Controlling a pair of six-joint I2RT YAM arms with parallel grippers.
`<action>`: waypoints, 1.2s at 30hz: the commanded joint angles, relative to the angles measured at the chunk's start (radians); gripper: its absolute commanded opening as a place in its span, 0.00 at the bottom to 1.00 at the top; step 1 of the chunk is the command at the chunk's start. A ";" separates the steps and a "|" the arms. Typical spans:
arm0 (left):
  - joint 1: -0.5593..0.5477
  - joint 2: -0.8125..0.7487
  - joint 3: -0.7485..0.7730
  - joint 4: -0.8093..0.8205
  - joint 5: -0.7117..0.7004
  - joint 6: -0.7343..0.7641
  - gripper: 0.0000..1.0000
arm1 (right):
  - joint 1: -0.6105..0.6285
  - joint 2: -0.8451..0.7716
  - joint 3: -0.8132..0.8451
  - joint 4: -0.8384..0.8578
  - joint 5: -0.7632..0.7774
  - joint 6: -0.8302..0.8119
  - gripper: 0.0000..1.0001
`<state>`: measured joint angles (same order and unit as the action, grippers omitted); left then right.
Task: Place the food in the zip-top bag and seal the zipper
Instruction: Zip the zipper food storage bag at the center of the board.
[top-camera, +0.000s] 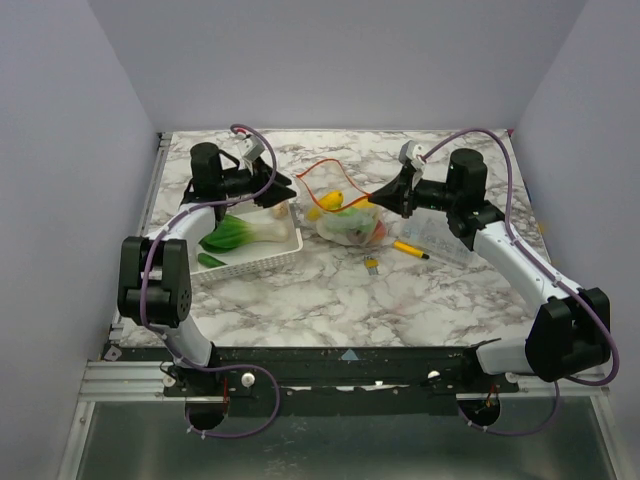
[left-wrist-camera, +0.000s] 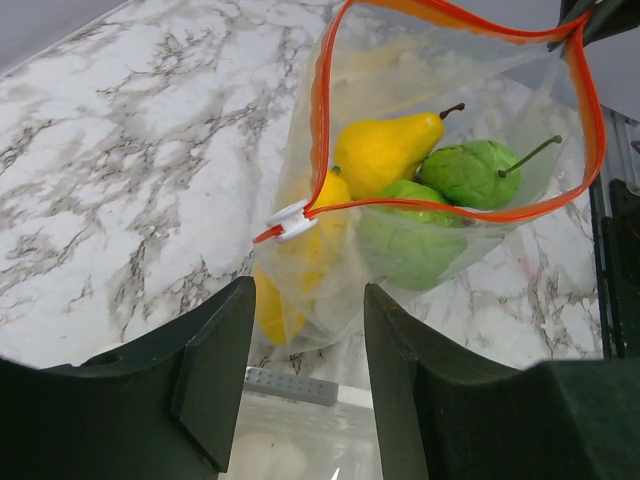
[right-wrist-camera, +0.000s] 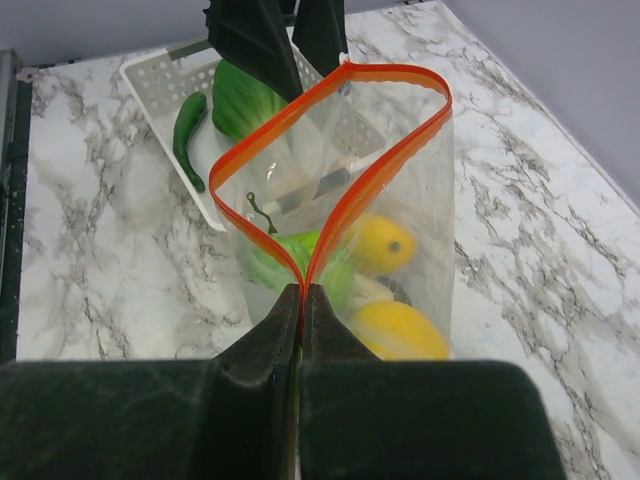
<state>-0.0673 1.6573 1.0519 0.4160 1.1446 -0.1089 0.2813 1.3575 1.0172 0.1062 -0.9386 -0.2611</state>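
The zip-top bag (top-camera: 350, 225) lies mid-table with its mouth gaping open, the orange-red zipper (left-wrist-camera: 320, 120) forming a wide loop. Inside it I see food: a yellow pear (left-wrist-camera: 385, 150), green fruits (left-wrist-camera: 470, 172) and more yellow pieces (right-wrist-camera: 400, 330). My right gripper (right-wrist-camera: 302, 290) is shut on the near end of the zipper (right-wrist-camera: 390, 70), holding the bag up. My left gripper (left-wrist-camera: 305, 340) is open just short of the white slider (left-wrist-camera: 290, 218), with nothing between its fingers. A green leafy vegetable (right-wrist-camera: 240, 100) and a slim green pod (right-wrist-camera: 188, 125) lie in the basket.
The white lattice basket (top-camera: 262, 262) sits left of the bag, under my left gripper (top-camera: 285, 190). A yellow marker pen (top-camera: 410, 249) and a rigid clear box (top-camera: 440, 238) lie right of the bag, below my right gripper (top-camera: 382, 195). A small object (top-camera: 371, 264) rests in front.
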 joint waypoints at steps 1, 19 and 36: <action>-0.013 0.070 0.079 0.063 0.163 0.014 0.49 | -0.004 0.000 0.039 -0.023 -0.018 -0.022 0.00; -0.050 0.212 0.062 0.568 0.121 -0.371 0.12 | -0.004 0.023 0.044 -0.024 0.005 -0.014 0.00; -0.032 0.056 -0.180 0.606 -0.186 -0.563 0.00 | 0.198 -0.014 0.238 -0.184 0.723 0.027 0.64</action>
<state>-0.0982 1.7882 0.8829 1.0611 1.0508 -0.6815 0.3565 1.3334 1.1976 -0.0463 -0.3183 -0.1143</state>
